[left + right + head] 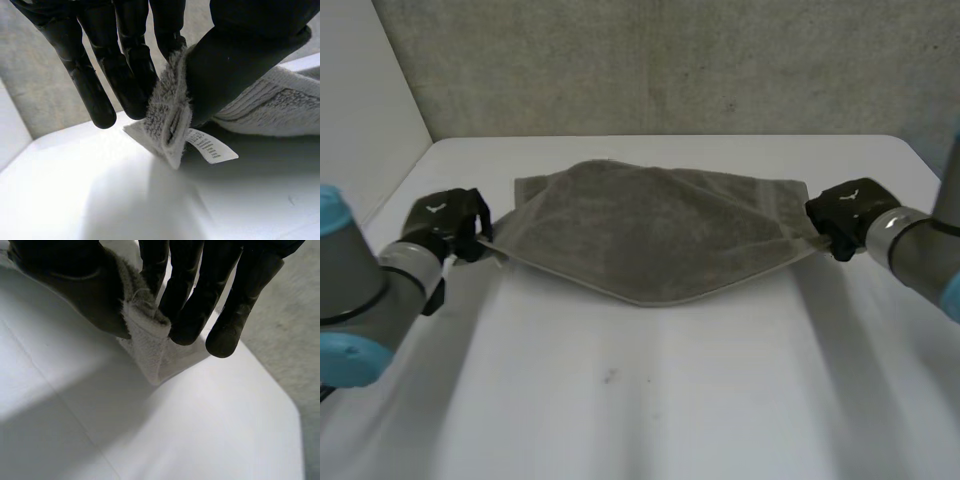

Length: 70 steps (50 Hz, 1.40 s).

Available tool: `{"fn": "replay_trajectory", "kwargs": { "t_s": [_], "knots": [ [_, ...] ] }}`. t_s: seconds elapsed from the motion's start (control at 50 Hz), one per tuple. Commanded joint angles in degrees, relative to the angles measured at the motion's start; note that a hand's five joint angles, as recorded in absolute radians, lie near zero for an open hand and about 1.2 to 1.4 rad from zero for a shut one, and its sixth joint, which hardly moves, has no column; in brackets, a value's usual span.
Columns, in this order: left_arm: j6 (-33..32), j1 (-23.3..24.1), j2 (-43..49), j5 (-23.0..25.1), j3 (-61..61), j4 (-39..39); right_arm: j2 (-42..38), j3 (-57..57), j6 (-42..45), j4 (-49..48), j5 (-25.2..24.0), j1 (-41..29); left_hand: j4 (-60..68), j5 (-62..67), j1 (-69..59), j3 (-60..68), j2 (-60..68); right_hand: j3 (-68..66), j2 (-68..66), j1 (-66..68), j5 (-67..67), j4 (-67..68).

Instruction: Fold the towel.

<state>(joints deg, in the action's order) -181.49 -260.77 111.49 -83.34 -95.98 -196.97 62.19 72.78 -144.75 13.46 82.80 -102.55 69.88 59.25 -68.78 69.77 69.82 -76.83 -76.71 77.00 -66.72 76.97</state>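
Observation:
A grey towel hangs stretched between my two hands above the white table, sagging in the middle with its far part lying on the table. My left hand pinches the towel's left corner between thumb and fingers; a white label dangles from that corner. At the other end, my right hand holds the right corner pinched between its thumb and fingers.
A grey wall rises behind the table's far edge, and a white panel stands at the left. The table's near half in front of the towel is bare white surface.

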Motion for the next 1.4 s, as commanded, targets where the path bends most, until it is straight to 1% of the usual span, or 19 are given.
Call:
{"fn": "replay_trajectory", "kwargs": {
  "t_s": [0.02,0.14,0.18,0.24,0.36,0.4,0.46,0.56,0.6,0.7,0.74,0.82,1.06,1.2,1.22,1.24,1.26,1.28,1.4],
  "knots": [
    [-0.1,-2.1,-13.8,1.2,-6.8,9.3,13.5,11.6,8.4,5.1,-0.2,3.5,10.1,10.7,-11.2,10.2,10.2,-3.2,-3.3,3.0,-3.3,3.0],
    [-0.8,-5.8,-23.3,6.1,-11.1,15.0,21.0,17.3,13.4,8.0,-0.3,5.5,10.1,10.7,-11.2,10.2,10.2,-3.2,-3.3,3.0,-3.3,3.0],
    [-1.1,-8.4,-27.8,10.1,-13.7,15.9,24.8,19.4,14.8,8.1,-0.4,7.1,10.1,10.7,-11.2,10.2,10.2,-3.2,-3.3,3.0,-3.3,3.0],
    [-1.1,-9.8,-30.4,13.6,-15.2,15.7,25.9,20.0,15.3,7.9,-0.9,9.2,10.1,10.7,-11.2,10.2,10.2,-3.2,-3.3,3.0,-3.3,3.0],
    [-1.1,-10.5,-29.8,15.7,-15.4,15.4,25.2,19.4,15.2,7.5,-2.1,10.3,10.1,10.7,-11.2,10.2,10.2,-3.2,-3.3,3.0,-3.3,3.0],
    [-1.1,-10.4,-25.7,15.6,-14.3,14.0,20.7,18.3,14.8,6.0,-3.8,9.7,10.1,10.7,-11.2,10.2,10.2,-3.2,-3.3,3.0,-3.3,3.0],
    [-1.2,-10.3,-22.5,15.6,-13.3,12.6,17.8,16.8,14.6,4.5,-3.9,9.6,10.1,10.7,-11.2,10.2,10.2,-3.2,-3.3,3.0,-3.3,3.0],
    [-1.1,-8.5,-10.0,15.7,-6.0,8.5,8.0,10.4,12.3,0.0,-3.0,8.7,10.1,10.7,-11.2,10.2,10.2,-3.2,-3.3,3.0,-3.3,3.0],
    [-1.1,-7.5,-6.3,15.2,-3.1,8.0,0.9,4.2,9.8,-2.2,-1.2,6.7,10.1,10.7,-11.2,10.2,10.2,-3.2,-3.3,3.0,-3.3,3.0],
    [-1.1,-4.7,3.0,13.6,5.7,7.7,-7.4,-4.6,7.9,-3.4,2.4,4.5,10.1,10.7,-11.2,10.2,10.2,-3.2,-3.3,3.0,-3.3,3.0],
    [-1.0,-3.8,8.7,11.0,11.4,7.7,-10.0,-7.5,7.7,-3.4,3.2,4.2,10.1,10.7,-11.2,10.2,10.2,-3.2,-3.3,3.0,-3.3,3.0],
    [-0.7,-2.4,13.3,9.0,16.6,7.7,-16.5,-15.2,7.7,-3.5,4.3,2.6,10.1,10.7,-11.2,10.2,10.2,-3.2,-3.3,3.0,-3.3,3.0],
    [-0.6,0.5,26.5,3.1,34.2,7.9,-26.0,-27.3,8.0,-3.5,6.4,0.5,10.1,10.7,-11.2,10.2,10.2,-3.2,-3.3,3.0,-3.3,3.0],
    [-0.4,1.1,29.2,3.2,37.6,7.7,-28.8,-31.3,8.3,-3.2,6.8,0.2,10.1,10.7,-11.2,10.2,10.2,-3.2,-3.3,3.0,-3.3,3.0],
    [-0.4,1.2,29.5,3.2,38.0,7.7,-29.1,-32.0,8.3,-2.9,7.3,0.1,-17.8,-17.2,16.7,-17.7,-17.8,5.4,5.3,-5.6,5.3,-5.6],
    [-0.4,1.2,29.5,3.2,38.0,7.7,-29.4,-32.9,8.3,-2.9,8.6,0.1,-18.1,-17.5,17.0,-18.0,-18.0,47.8,47.7,-48.0,47.7,-48.0],
    [-0.6,1.5,29.5,2.8,38.1,7.7,-29.4,-32.9,8.3,-2.9,8.6,0.1,-59.2,-58.6,58.1,-59.1,-59.2,48.2,48.1,-48.4,48.1,-48.4],
    [-0.2,1.8,29.5,3.1,38.1,7.7,-29.4,-33.6,8.3,-2.9,10.4,0.0,-57.2,-56.5,56.1,-57.1,-57.1,66.8,66.7,-67.0,66.7,-67.0],
    [0.1,2.4,28.7,3.2,37.7,7.7,-26.3,-34.9,7.1,-2.7,15.6,-0.7,-59.9,-59.3,58.8,-59.8,-59.8,66.8,66.7,-67.0,66.7,-67.0]
  ]
}}
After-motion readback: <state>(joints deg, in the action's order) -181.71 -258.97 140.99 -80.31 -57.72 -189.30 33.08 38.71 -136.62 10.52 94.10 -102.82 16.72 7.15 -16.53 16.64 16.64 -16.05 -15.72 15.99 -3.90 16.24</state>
